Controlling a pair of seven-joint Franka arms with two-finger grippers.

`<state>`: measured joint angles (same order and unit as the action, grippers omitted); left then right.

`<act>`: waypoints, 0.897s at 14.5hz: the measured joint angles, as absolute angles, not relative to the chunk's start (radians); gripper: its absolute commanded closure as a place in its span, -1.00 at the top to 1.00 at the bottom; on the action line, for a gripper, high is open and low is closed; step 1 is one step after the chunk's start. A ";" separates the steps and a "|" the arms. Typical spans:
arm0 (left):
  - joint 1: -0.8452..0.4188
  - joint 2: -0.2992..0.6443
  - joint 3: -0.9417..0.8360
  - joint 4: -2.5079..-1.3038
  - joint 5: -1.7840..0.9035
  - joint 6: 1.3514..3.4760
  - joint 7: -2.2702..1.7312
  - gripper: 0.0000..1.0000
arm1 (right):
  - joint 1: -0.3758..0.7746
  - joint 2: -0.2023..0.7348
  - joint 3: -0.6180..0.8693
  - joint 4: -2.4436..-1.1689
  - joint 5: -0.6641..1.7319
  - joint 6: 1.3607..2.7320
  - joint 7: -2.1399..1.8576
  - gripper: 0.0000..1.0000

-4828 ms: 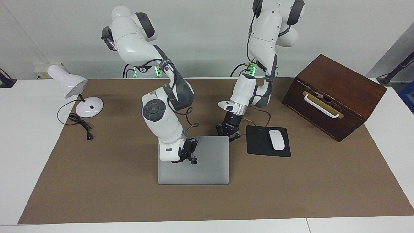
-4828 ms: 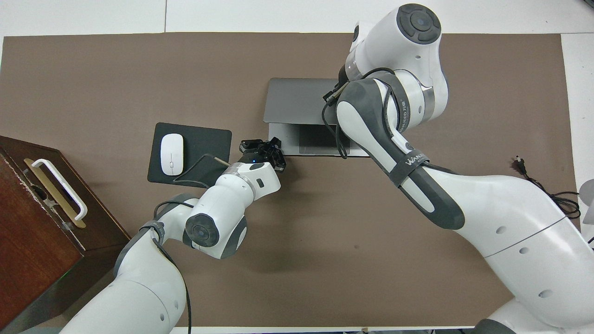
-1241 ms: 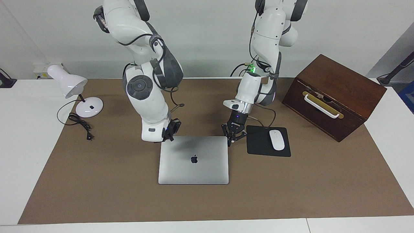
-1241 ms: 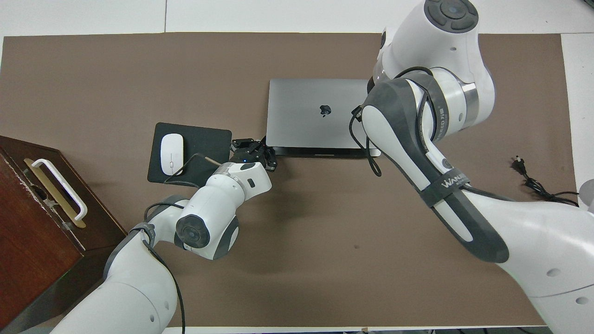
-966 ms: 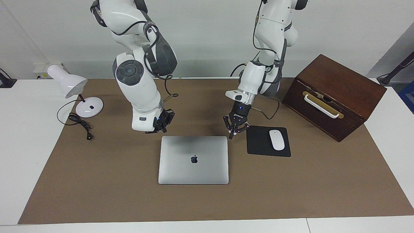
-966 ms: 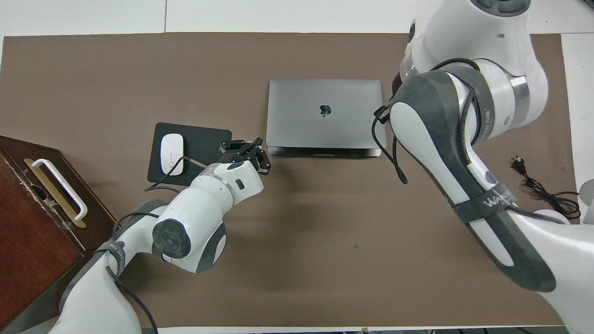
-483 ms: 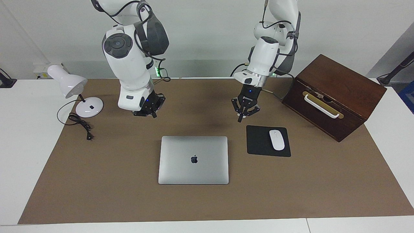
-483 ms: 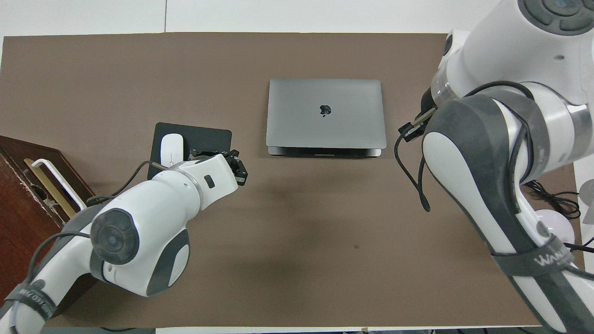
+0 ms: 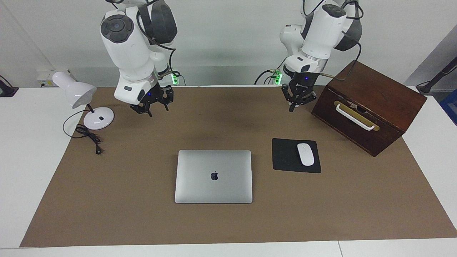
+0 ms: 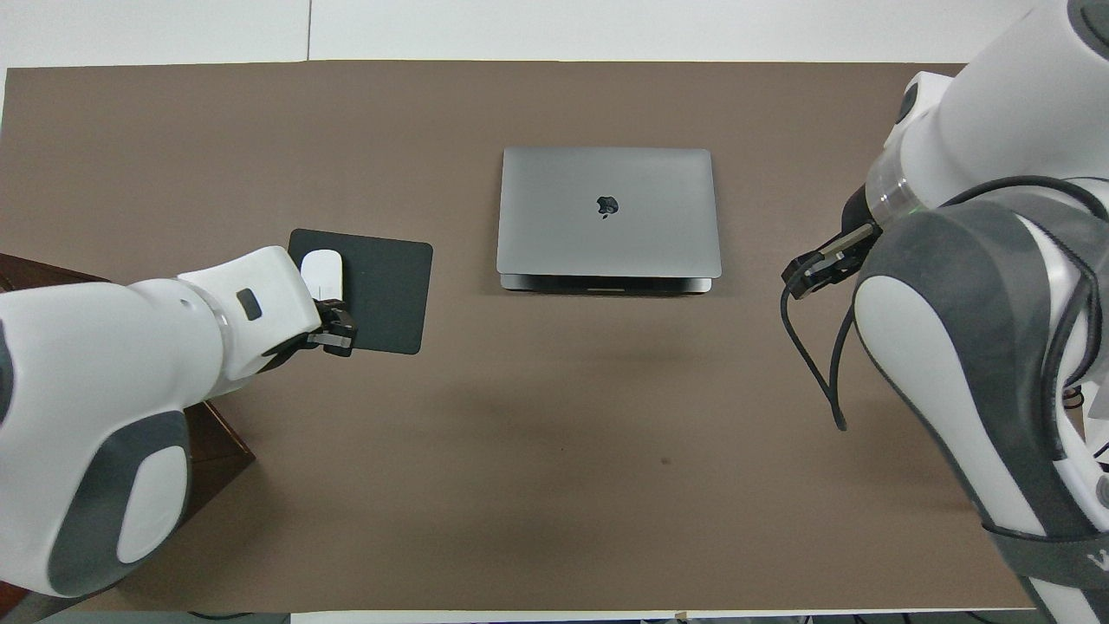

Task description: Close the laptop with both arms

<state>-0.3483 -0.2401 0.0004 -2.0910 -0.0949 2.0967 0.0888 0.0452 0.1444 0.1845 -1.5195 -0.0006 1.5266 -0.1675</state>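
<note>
The fingers (image 9: 159, 107) of the right gripper (image 9: 151, 105) are spread and hold nothing, hanging in the air over bare brown mat (image 9: 107, 200) on the side of the laptop (image 9: 213, 176) toward the right arm's end of the surface (image 9: 21, 171). The fingers (image 9: 292, 106) of the left gripper (image 9: 296, 100) are closed and empty, raised over the mat on the side of the laptop toward the left arm's end, close beside the dark wooden box (image 9: 367, 105) with its white handle (image 9: 355, 116). Both white arms, the right arm (image 9: 130, 53) and the left arm (image 9: 317, 32), rise steeply from their grippers toward their bases. The silver-grey laptop lies shut and flat on the mat near the middle of the surface, its dark apple logo (image 9: 214, 175) facing up, with neither gripper touching it. Just beside the laptop, toward the left arm's end, lies a black mouse pad (image 9: 285, 157) with a white mouse (image 9: 305, 154) resting on it. Well apart from the laptop, toward the right arm's end and nearer the robots, a white desk lamp (image 9: 76, 94) stands at the mat's edge, its black cord (image 9: 89, 137) trailing onto the mat.
</note>
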 measured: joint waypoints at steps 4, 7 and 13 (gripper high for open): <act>-0.223 -0.237 0.006 -1.954 -0.094 1.870 0.149 0.07 | 0.045 0.104 0.159 -1.528 -0.001 1.439 -0.168 1.00; -0.130 -0.227 0.008 -1.863 -0.091 1.760 0.157 0.76 | 0.044 0.050 0.159 -1.571 -0.001 1.417 -0.165 1.00; -0.010 -0.133 0.011 -1.659 -0.036 1.608 0.161 1.00 | 0.001 -0.009 0.148 -1.616 -0.001 1.415 -0.163 1.00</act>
<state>-0.0097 -0.1329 0.0107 -1.6587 -0.0363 1.6079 0.1610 0.0012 -0.0086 0.1481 -1.6165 -0.0006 1.4147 -0.1630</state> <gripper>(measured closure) 0.000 0.000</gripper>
